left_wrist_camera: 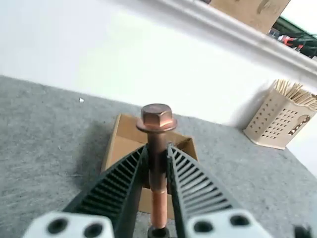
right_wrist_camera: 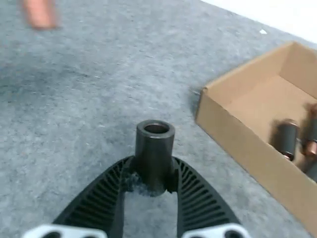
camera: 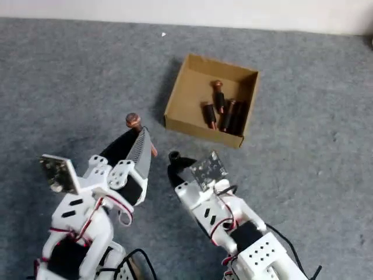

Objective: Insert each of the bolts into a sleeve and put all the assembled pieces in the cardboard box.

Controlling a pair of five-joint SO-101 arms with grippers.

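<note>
Left tool [left_wrist_camera: 157, 148] clamps the bolt [left_wrist_camera: 157, 121] head-up; right tool [right_wrist_camera: 154, 164] grips the sleeve [right_wrist_camera: 155, 144] upright, bore up, near but apart.

There is one cardboard box [camera: 201, 131]. Inside it lie bolt-and-sleeve assemblies [camera: 220, 99], at least three; they overlap, so the exact number is unclear. Outside the box are one copper bolt [left_wrist_camera: 157, 124] and one empty black sleeve [right_wrist_camera: 155, 153]. There are two robot arms [camera: 233, 224] and one perforated holder of wooden sticks [left_wrist_camera: 280, 124].
</note>
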